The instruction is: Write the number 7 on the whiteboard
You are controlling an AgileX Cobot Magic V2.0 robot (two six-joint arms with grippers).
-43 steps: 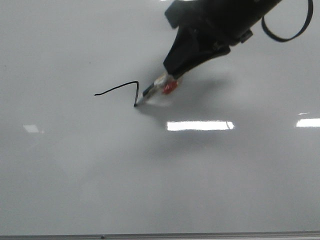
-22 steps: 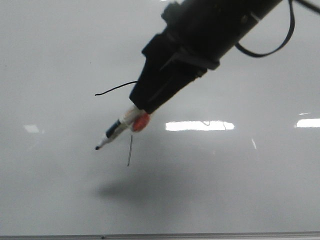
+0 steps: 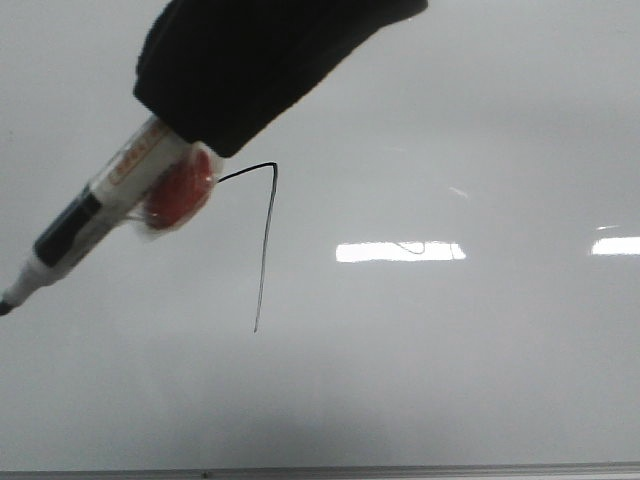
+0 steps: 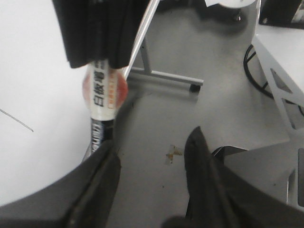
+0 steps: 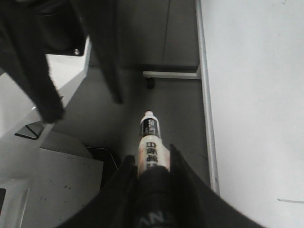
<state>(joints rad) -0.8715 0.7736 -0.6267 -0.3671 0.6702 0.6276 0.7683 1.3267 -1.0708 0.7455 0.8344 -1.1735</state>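
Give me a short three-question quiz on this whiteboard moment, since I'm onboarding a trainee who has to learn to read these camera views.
1. True or false: the marker tip is touching the number 7 in the front view.
2. Which gripper holds the marker? A) left B) right C) neither
3. Fill in: in the left wrist view, the left gripper fingers are spread and hold ____.

Key
1. False: the tip sits at the picture's left edge, apart from the 7, whose long downstroke is drawn on the whiteboard.
2. B: in the right wrist view the right gripper is closed around the marker's barrel.
3. Nothing.
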